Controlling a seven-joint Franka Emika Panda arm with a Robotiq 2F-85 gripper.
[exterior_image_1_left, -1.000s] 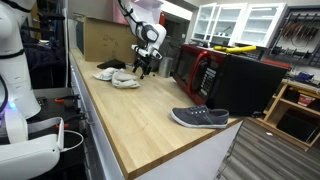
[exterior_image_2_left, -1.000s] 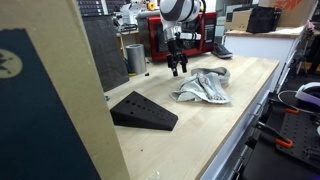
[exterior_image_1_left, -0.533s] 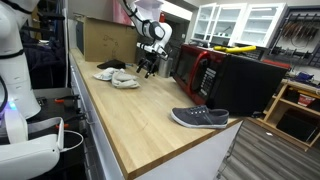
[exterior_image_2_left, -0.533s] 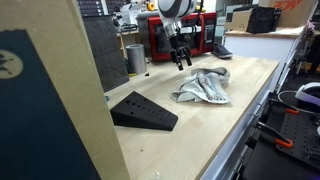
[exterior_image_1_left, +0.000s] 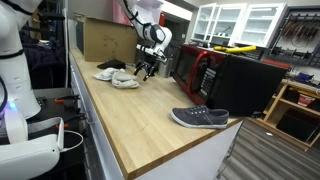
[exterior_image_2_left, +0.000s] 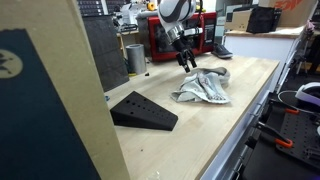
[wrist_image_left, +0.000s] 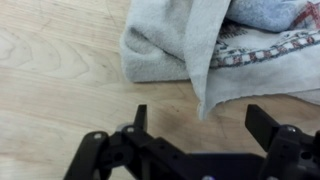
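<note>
My gripper (wrist_image_left: 203, 118) is open, its two black fingers spread wide with a corner of cloth showing between them. It hangs a little above the wooden table (wrist_image_left: 60, 60), at the edge of a crumpled grey and white cloth (wrist_image_left: 200, 45). In both exterior views the gripper (exterior_image_1_left: 145, 68) (exterior_image_2_left: 186, 62) is tilted and hovers beside the cloth pile (exterior_image_1_left: 118, 76) (exterior_image_2_left: 203, 86) without touching it. Nothing is held.
A grey sneaker (exterior_image_1_left: 199, 117) lies near the table's front corner. A red and black microwave (exterior_image_1_left: 205, 68) stands by the wall. A black wedge (exterior_image_2_left: 142, 110), a metal cup (exterior_image_2_left: 135, 57) and a cardboard box (exterior_image_1_left: 104, 40) sit on the table.
The gripper has tilted and shifted sideways toward the cloth pile, staying open and empty. The cloth has not moved.
</note>
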